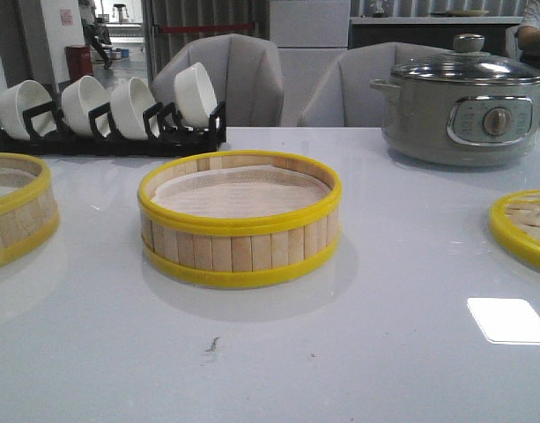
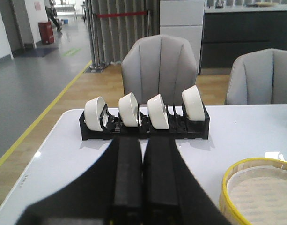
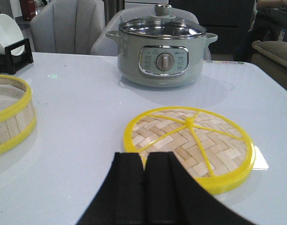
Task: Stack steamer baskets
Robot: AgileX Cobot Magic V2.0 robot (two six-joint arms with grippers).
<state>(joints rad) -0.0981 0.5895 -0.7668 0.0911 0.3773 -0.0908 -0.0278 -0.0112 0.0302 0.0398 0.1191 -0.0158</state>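
Note:
One steamer basket stands in the middle of the white table, with pale slat walls, yellow bands and a whitish lining. A second steamer basket is cut off by the left edge of the front view. Neither gripper shows in the front view. In the left wrist view my left gripper is shut and empty above the table, and a basket's rim lies beside it. My right gripper is shut and empty, just short of a flat woven lid, with a basket off to one side.
A black rack of white bowls stands at the back left. A grey electric pot with glass lid stands at the back right. The yellow-rimmed woven lid lies at the right edge. Grey chairs stand behind the table.

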